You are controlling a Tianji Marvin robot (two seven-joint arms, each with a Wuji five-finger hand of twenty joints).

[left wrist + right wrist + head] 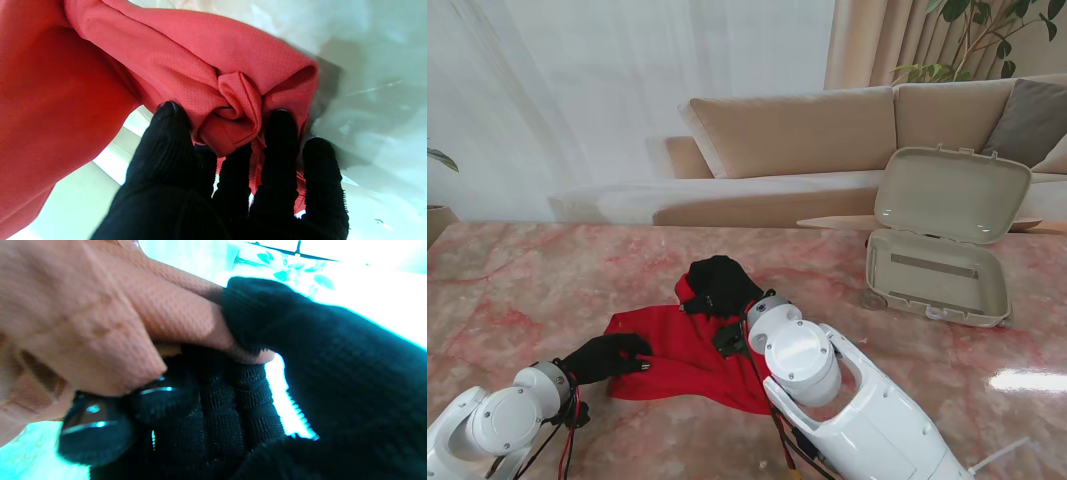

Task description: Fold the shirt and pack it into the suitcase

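Pink-veined marble fills the stand view, with a beige sofa [827,130] behind it and the suitcase [942,245] lying lid-up at about two o'clock on the table [507,280]. At the centre sits the red shirt [687,350], bunched, its long axis running roughly from ten o'clock to four o'clock. The left hand [607,357] rests against its near left corner and the right hand [720,285] holds its far edge, so the right hand is the one nearer the suitcase. Seen from the left wrist, the black-gloved fingers [173,133] curl around a rolled hem of the shirt [233,100], resting against it, pale table beyond. Seen from the right wrist, the thumb and fingers [253,316] pinch a fold of cloth [100,323] tight between them. My guess is that the fold is partway done; carrying the cloth will mean swinging toward two o'clock.
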